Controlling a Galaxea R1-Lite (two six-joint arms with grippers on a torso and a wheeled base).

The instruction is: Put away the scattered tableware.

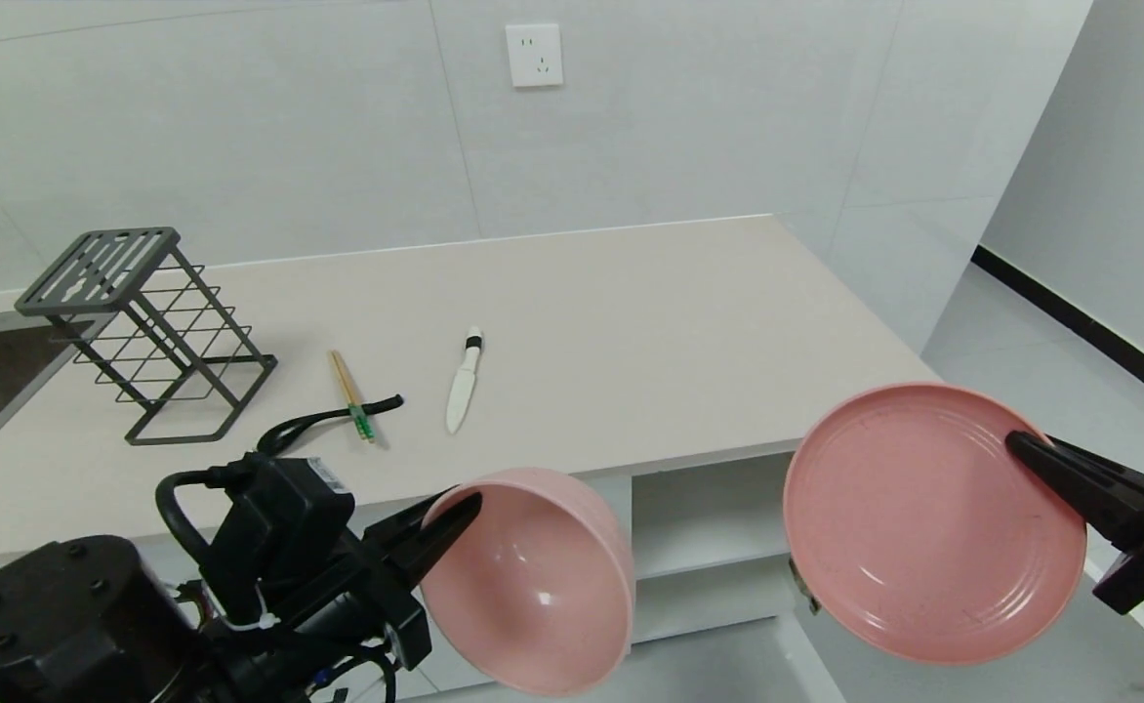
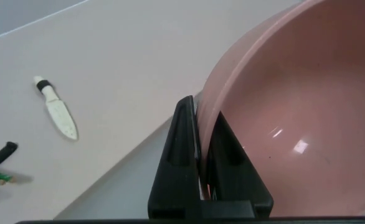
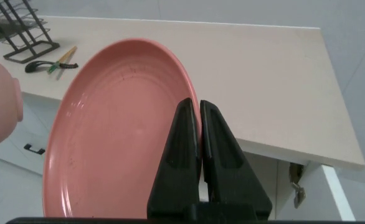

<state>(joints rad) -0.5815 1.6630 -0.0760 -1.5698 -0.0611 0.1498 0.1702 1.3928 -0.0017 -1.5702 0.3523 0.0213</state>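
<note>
**Bowl and plate lifted, one in each end effector, ready to be stowed**

On the beige table [image 1: 650, 312], the black wire rack [image 1: 147, 332] stands far left. To its right lie the green-tipped wooden chopsticks [image 1: 351, 395], touching a black spoon-like utensil [image 1: 328, 422], and then the white knife with a black band [image 1: 463, 381]. Off the table's near edge, the left end effector [image 1: 469, 503] is pinched tight on the rim of the pink plastic bowl [image 1: 533, 581]. Farther right, the right end effector [image 1: 1016, 441] is clamped on the rim of the round pink plate [image 1: 923, 522]. Both pieces are in the air, tilted. The step in hand looks like carrying this pair to storage. The next move calls for levelling each piece over its resting place and keeping bowl and plate apart. Only then should the end effectors open.
</note>
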